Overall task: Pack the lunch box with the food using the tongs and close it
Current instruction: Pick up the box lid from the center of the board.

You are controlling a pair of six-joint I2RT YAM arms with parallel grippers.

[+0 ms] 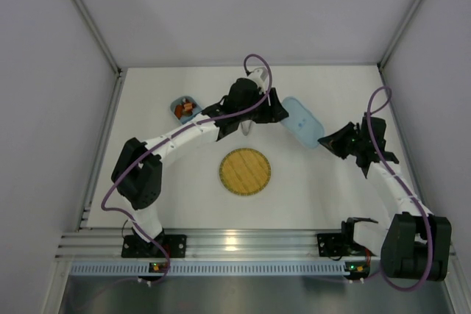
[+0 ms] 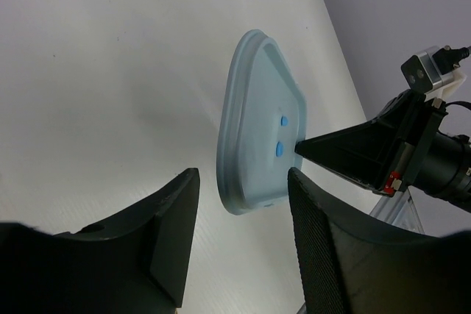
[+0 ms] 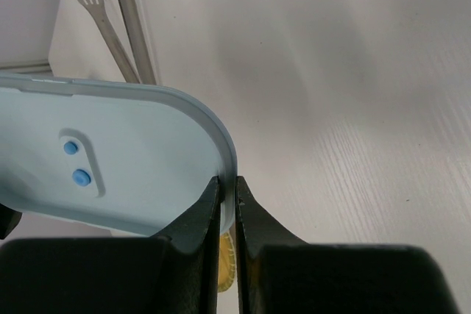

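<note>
Pinching the lid (image 3: 110, 159) by its rim, the right end effector (image 3: 227, 182) holds it at the plate's (image 1: 245, 172) two o'clock, likely for the half-open left end effector (image 2: 243, 178) to take; the box (image 1: 184, 108) sits at ten o'clock.

One each: box (image 1: 179, 103), lid (image 1: 302, 121), plate (image 1: 245, 172), tongs (image 3: 128, 12)

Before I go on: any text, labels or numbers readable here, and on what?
None readable.
The lid bears only two blue dots, no lettering.
The lunch box, tongs and yellow plate show no print.
Any marking on the arm bases is too small to read.
</note>
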